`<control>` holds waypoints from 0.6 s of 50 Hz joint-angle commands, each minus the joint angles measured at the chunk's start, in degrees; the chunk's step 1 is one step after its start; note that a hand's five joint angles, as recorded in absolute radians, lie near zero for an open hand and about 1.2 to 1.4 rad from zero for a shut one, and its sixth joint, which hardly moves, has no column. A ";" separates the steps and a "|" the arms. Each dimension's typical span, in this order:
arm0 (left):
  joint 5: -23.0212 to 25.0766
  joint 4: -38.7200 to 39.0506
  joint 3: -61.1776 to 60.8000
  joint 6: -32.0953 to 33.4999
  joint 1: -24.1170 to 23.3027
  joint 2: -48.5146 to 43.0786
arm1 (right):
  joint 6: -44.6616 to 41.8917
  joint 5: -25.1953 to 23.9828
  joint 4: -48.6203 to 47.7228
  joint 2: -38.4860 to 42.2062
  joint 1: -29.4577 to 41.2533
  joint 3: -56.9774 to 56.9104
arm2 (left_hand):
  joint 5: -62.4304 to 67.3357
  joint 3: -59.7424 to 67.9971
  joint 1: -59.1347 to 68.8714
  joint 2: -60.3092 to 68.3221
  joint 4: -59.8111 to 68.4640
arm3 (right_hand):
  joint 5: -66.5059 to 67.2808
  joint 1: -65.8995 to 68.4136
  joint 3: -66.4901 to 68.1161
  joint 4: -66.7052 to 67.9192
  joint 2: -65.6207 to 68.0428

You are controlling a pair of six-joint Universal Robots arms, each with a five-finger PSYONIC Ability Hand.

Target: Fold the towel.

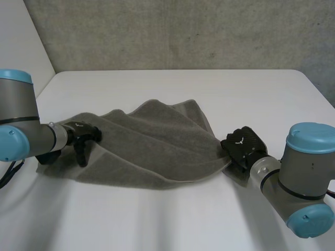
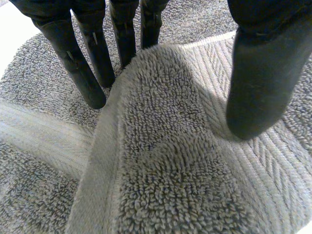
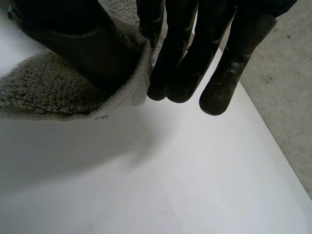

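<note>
A grey towel lies rumpled across the middle of the white table. My left hand is at the towel's left edge. In the left wrist view its fingers stand on one side of a raised fold of towel and its thumb presses the other side, so the fold is bunched up between them. My right hand is at the towel's right corner. There the thumb pinches the towel's edge against the curled fingers, a little above the table.
A grey wall runs behind the table's far edge. Bare white table lies in front of the towel and beyond it. The table's right edge runs well away from my right hand's fingertips.
</note>
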 commanded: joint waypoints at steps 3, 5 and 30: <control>-0.13 -0.17 -2.24 -0.19 0.17 2.90 | -0.13 0.09 0.00 0.02 0.05 0.00 | 5.06 4.74 12.67 7.93 4.38 | 2.88 3.40 3.51 3.44 3.61; -0.13 -0.17 -3.31 -0.19 0.17 3.61 | -0.13 0.09 0.00 0.02 -0.03 0.00 | 5.06 4.74 12.67 7.93 4.38 | 2.88 3.40 3.51 3.44 3.61; 0.57 5.63 -16.48 -0.19 0.43 12.74 | -0.22 0.18 0.09 0.02 0.05 0.09 | 3.56 3.23 11.16 6.42 2.88 | 2.88 3.40 3.51 3.44 3.61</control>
